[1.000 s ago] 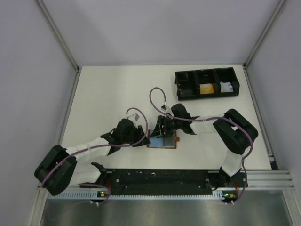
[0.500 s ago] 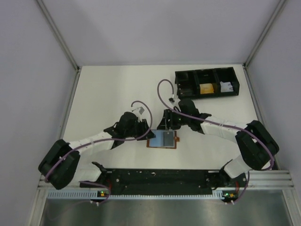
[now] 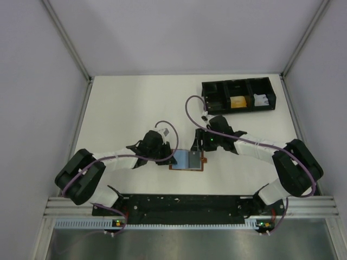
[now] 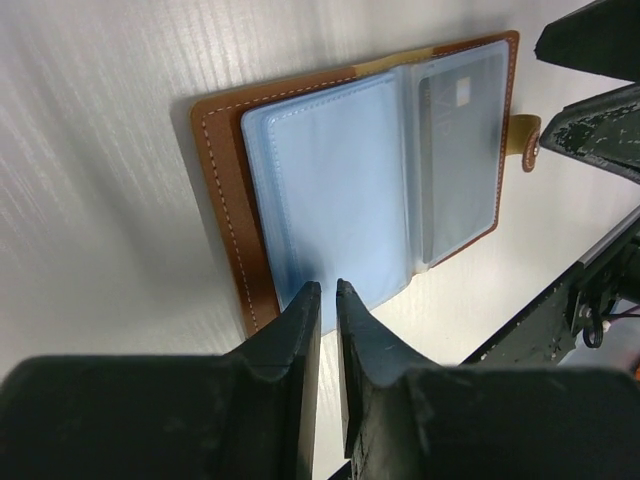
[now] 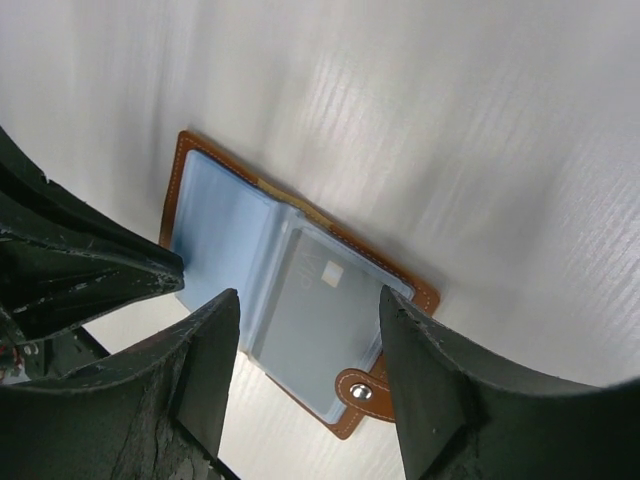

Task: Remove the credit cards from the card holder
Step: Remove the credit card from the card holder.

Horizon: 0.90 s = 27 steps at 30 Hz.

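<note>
Left end effector (image 4: 320, 292): the fingers (image 4: 296, 345) are almost pressed together, with only a thin slit between them. The tips sit at the near edge of the blue sleeve. I cannot tell whether that edge is caught in the slit.
Card holder (image 4: 222, 200): it lies open and flat on the bench (image 3: 124, 108), directly ahead of the left end effector's tips. In the top view it lies between the two end effectors.
Card holder, look: brown leather-like cover with pale stitching along the rim, and clear plastic pockets inside.
Blue sleeve (image 4: 330, 190): the pocket nearest the left end effector, pale blue and smooth. What it holds cannot be made out.
Card (image 4: 460, 150): grey, with a small white square near one end. It sits inside the pocket farther from the left end effector.
Snap tab (image 4: 527, 145): small and brown with a metal stud. It is on the holder's edge farthest from the left end effector.
Right end effector (image 5: 308, 300): the fingers are spread wide and hold nothing. It hangs above the holder's tab side, and the holder shows between its fingers.
Black tray (image 3: 238, 110): three compartments, well beyond the right end effector, with something yellow in the middle one and something white in the right one.
</note>
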Available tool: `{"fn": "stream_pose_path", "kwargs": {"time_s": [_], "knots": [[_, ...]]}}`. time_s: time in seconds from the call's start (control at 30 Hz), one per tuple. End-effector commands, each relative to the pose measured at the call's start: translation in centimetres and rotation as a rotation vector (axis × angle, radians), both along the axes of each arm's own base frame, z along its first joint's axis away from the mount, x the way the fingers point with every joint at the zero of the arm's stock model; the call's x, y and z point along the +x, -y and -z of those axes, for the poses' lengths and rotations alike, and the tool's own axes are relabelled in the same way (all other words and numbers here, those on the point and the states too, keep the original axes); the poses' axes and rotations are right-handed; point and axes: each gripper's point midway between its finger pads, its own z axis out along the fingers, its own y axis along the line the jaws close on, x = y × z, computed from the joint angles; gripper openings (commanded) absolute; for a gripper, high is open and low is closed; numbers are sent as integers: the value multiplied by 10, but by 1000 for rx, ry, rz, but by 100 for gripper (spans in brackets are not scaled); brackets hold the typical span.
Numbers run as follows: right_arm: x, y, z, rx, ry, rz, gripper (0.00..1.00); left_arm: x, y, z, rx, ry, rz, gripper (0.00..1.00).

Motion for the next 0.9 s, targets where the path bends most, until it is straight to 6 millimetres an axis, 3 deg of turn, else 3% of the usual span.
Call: {"fn": "stream_pose_path", "kwargs": {"time_s": [0.0,0.87], "knots": [[6,8,7,-63,30,3,57,1,-5,8,44,6,3,15],[0,-4,11,-17,-13,-52,54,-3,-7,13,58,-14,5,12]]}}
